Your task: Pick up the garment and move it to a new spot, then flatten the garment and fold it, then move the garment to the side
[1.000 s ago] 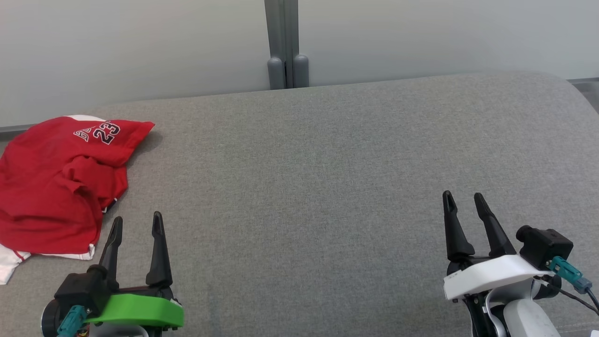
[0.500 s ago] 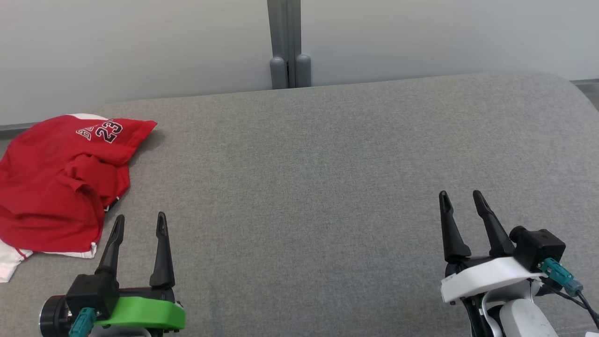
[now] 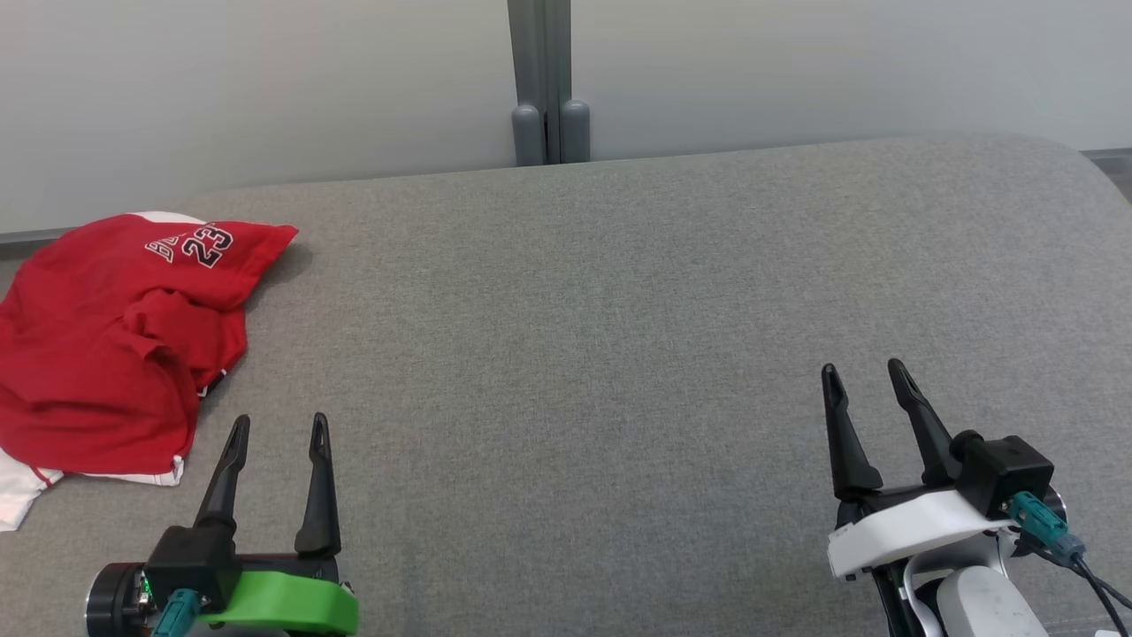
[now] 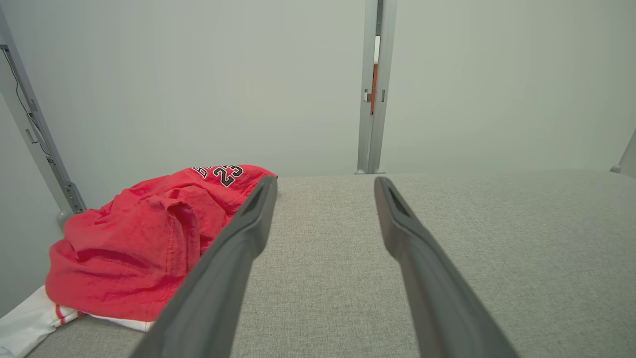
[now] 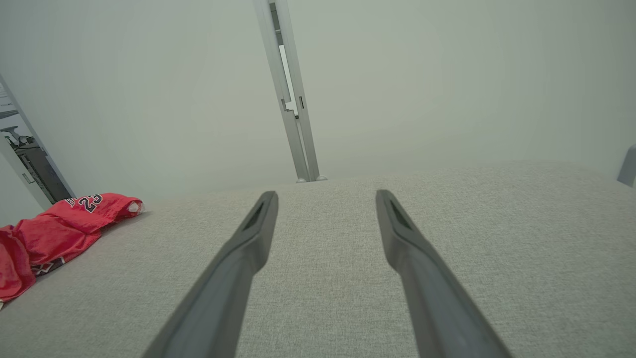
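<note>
I have the left pincer [image 3: 279, 422] and the right pincer [image 3: 862, 368] both spread wide and empty. The garment [image 3: 115, 345] lies bunched just ahead-left of the left pincer, not touching it. I judge it light and limp; pinch the nearest raised fold.

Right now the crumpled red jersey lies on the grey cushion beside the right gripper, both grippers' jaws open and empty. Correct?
No. The head view shows the red jersey beside the left gripper, not the right gripper. The rest holds: crumpled, on the grey cushion, jaws open and empty.
</note>
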